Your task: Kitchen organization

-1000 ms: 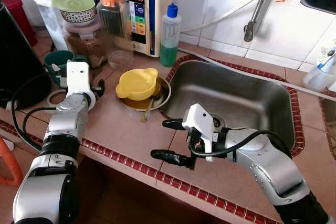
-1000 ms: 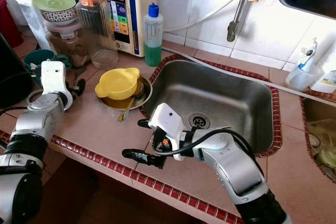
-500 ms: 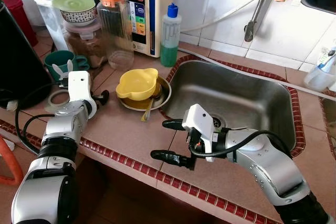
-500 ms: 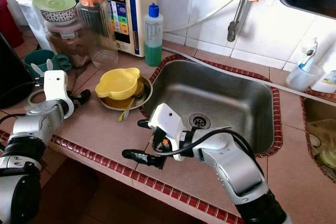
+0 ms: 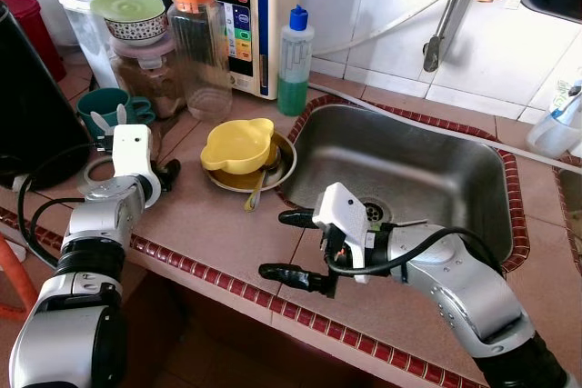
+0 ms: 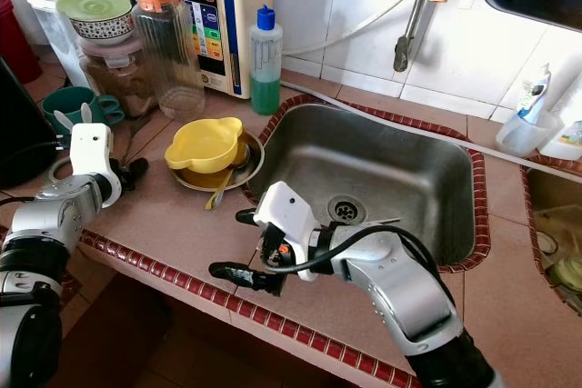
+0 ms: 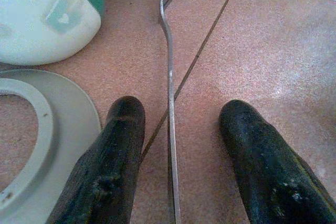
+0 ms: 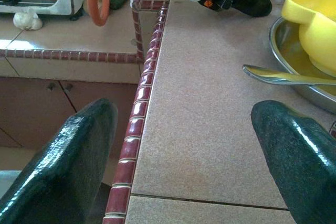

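Observation:
A yellow bowl [image 5: 238, 143] sits on a metal plate [image 5: 277, 170] left of the sink, and a spoon [image 5: 254, 194] leans over the plate's rim. My left gripper [image 5: 168, 170] is low on the counter to the left of the plate. It is open, its fingers [image 7: 118, 145] straddling a fork [image 7: 169, 77] that lies flat on the tiles. My right gripper [image 5: 280, 244] hovers open over the counter's front edge, with the plate a short way beyond it; nothing is between its fingertips [image 8: 79, 145].
A green mug [image 5: 105, 106] and a grey ring [image 7: 31, 145] lie close to my left gripper. Jars, an orange-lidded pitcher [image 5: 200, 43], a water purifier [image 5: 250, 6] and a soap bottle [image 5: 294, 65] line the back. The steel sink [image 5: 427, 170] is on the right.
My left gripper has lowered a little, settling over the fork. The right gripper has shifted very slightly left.

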{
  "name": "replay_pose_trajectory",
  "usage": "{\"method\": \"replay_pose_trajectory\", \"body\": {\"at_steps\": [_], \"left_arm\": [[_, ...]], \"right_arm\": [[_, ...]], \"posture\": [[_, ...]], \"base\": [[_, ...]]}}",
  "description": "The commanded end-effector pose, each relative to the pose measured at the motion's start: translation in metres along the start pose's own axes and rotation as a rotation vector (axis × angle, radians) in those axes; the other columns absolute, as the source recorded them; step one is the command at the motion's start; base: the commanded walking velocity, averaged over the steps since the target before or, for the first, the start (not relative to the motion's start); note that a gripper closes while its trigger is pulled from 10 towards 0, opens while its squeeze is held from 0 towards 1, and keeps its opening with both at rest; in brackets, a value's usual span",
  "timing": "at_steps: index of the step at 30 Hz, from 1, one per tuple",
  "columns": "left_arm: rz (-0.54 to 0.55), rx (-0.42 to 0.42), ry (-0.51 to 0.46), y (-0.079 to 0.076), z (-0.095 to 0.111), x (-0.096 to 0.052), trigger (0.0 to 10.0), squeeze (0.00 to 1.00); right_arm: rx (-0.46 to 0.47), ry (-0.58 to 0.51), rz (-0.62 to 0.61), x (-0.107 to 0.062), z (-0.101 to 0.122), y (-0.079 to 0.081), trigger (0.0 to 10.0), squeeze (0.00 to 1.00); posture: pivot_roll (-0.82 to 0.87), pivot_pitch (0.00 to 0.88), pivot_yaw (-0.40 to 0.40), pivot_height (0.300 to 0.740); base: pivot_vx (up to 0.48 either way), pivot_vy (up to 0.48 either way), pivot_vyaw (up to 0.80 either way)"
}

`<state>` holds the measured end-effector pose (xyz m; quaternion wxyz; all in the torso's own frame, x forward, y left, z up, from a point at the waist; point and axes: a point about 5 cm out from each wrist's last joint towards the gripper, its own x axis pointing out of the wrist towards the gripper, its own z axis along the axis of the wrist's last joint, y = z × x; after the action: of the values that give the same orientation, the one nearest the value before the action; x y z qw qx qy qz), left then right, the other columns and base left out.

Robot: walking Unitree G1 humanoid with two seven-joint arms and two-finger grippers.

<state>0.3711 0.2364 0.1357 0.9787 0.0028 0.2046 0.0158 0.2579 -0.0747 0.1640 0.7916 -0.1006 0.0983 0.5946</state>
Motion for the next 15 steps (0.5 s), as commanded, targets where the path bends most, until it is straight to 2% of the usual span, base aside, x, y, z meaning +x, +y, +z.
{"method": "replay_pose_trajectory", "body": {"at_steps": [1,15], "left_arm": [[0.0,0.008,0.033,0.001,-0.0095,-0.0002,0.0,0.0],[0.022,0.023,0.009,0.0026,-0.009,-0.0007,0.0,0.0]], "right_arm": [[-0.018,-0.002,-0.006,-0.0014,0.002,-0.0006,10.0,0.0],[-0.023,0.001,-0.015,-0.002,0.001,-0.0028,10.0,0.0]], "posture": [[0.06,0.046,0.012,0.74],[0.06,0.044,0.009,0.74]], "base": [[0.0,0.0,0.0],[0.0,0.0,0.0]]}}
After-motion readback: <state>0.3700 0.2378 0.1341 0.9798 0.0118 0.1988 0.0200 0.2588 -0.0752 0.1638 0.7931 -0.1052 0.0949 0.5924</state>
